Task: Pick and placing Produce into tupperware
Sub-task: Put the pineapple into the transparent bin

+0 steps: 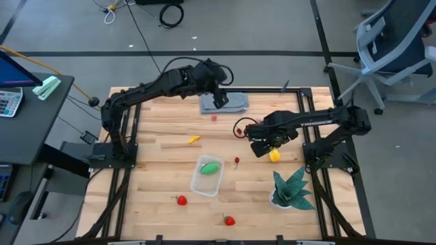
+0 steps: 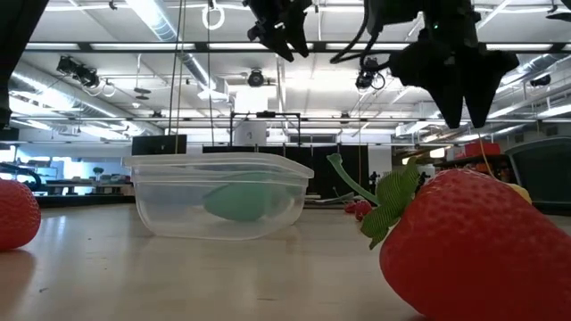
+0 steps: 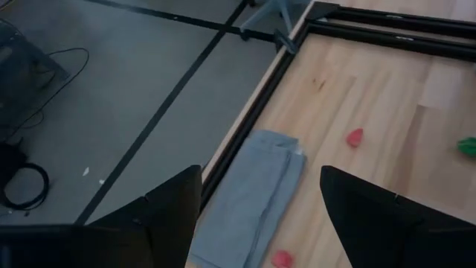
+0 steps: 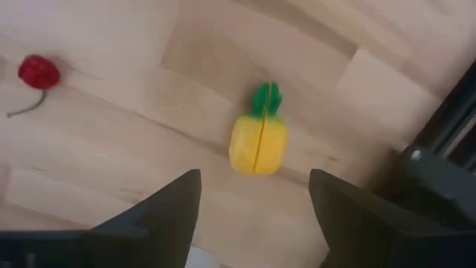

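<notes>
The clear plastic rectangular tupperware tub [image 1: 207, 175] sits on the light wooden slatted table [image 1: 157, 170] and serves as the reference point. Well to its left beyond the table edge, a dark side desk [image 1: 30, 116] carries a calculator [image 1: 9, 102]. Just left of the tub toward the near edge lies a small red toy strawberry [image 1: 181, 200]. Above and slightly left of the tub lies a thin yellow-orange toy sliver [image 1: 194, 139]. Farther above the tub, the left gripper [image 1: 219, 96] hangs over a folded grey cloth [image 1: 223, 103] at the far table edge; its two dark fingers [image 3: 167, 216] are spread apart with nothing between them. A small pink-red piece [image 1: 214, 117] lies between the cloth and the tub. Inside the tub rests a green oblong toy vegetable [image 1: 210, 167]. Below and right of the tub lies a second red toy strawberry [image 1: 229, 220]. Just right of the tub lies a tiny red toy cherry [image 1: 236, 160]. Farther right, the right gripper [image 1: 264, 145] hovers above the table with its fingers [image 4: 160, 208] spread and empty, and a yellow toy fruit with a green leafy top [image 4: 257, 141] lies on the table just beyond them. Right of the tub near the table's near corner stands a green spiky potted plant [image 1: 291, 189].
</notes>
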